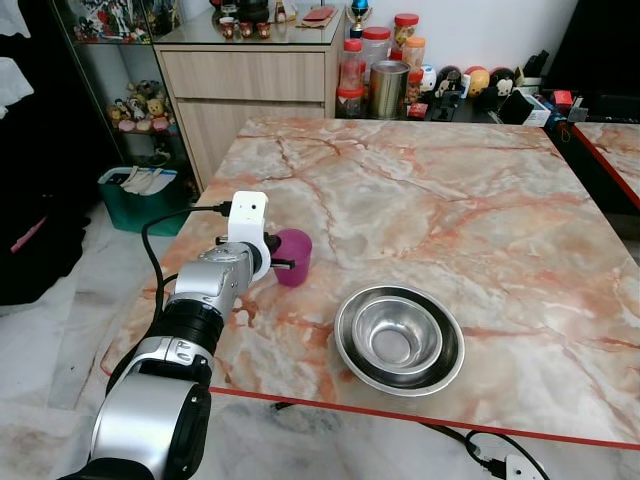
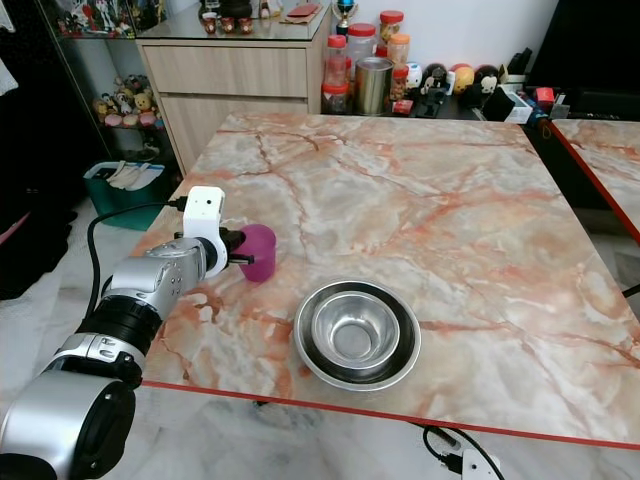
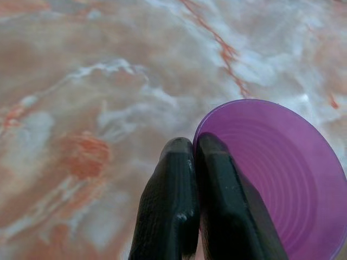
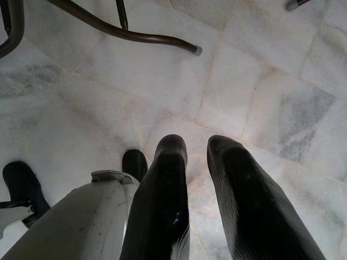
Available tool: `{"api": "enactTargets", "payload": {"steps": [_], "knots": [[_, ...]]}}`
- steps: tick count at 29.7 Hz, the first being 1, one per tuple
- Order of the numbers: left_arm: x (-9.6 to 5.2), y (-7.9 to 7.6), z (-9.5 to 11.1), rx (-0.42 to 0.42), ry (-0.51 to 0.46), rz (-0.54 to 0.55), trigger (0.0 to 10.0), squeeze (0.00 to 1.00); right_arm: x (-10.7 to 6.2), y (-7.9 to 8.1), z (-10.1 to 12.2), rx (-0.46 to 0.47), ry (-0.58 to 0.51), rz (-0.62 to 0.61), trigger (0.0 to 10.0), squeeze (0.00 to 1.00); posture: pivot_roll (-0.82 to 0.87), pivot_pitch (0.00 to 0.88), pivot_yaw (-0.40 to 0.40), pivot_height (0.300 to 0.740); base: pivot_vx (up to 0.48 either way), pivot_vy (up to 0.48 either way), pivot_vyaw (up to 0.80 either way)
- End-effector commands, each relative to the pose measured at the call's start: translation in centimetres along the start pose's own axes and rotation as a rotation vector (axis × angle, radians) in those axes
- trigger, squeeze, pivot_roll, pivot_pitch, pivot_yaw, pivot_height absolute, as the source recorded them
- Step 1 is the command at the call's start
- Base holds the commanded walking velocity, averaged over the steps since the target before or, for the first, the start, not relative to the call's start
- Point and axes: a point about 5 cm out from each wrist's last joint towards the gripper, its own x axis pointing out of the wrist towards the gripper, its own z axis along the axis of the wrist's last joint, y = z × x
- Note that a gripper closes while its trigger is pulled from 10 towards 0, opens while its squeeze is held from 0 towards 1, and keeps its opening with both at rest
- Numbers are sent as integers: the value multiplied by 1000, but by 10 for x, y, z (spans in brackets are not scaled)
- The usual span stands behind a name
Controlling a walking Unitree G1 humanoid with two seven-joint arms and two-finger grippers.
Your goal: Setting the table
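1. The left gripper (image 3: 194,157) was pinched on the near rim of the purple cup (image 1: 295,256), which stood near the marble table's (image 1: 450,200) left edge.
2. The cup stood upright, mouth up; most of the tabletop beyond it lay open.
3. Nested steel bowls (image 1: 399,338) sat near the front edge, right of the cup.
4. The right gripper (image 4: 198,149) hung over the floor tiles (image 4: 260,81), fingers slightly parted.
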Motion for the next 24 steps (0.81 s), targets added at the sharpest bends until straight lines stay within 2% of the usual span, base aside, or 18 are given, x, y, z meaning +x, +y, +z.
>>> {"api": "enactTargets", "payload": {"steps": [1, 18, 19, 20, 21, 22, 24], "knots": [[0, 2, 1, 36, 17, 10, 10000, 0, 0, 0, -1, 4, 7, -2, 10000, 0, 56, 0, 26, 732, 0, 0, 0], [0, 2, -8, 59, 38, 14, 10000, 0, 0, 1, -3, 4, 8, -2, 10000, 0, 53, 0, 30, 732, 0, 0, 0], [0, 1, -8, 62, 38, 9, 10000, 573, 0, 1, -3, 4, 8, -2, 10000, 0, 53, 0, 31, 732, 0, 0, 0], [0, 1, -8, 65, 38, 5, 10000, 573, -1, 1, -3, 4, 8, -2, 10000, 0, 54, 0, 31, 732, 0, 0, 0], [0, 0, -9, 67, 39, 0, 10000, 718, -1, 1, -3, 4, 8, -2, 10000, 0, 54, 0, 31, 732, 0, 0, 0], [0, 0, -9, 67, 40, -3, 10000, 773, -1, 1, -3, 4, 8, -2, 10000, 0, 55, 0, 30, 732, 0, 0, 0], [0, -1, -9, 67, 40, -7, 10000, 1000, -1, 1, -3, 6, 8, -2, 10000, 0, 55, 0, 30, 732, 0, 0, 0]]}}
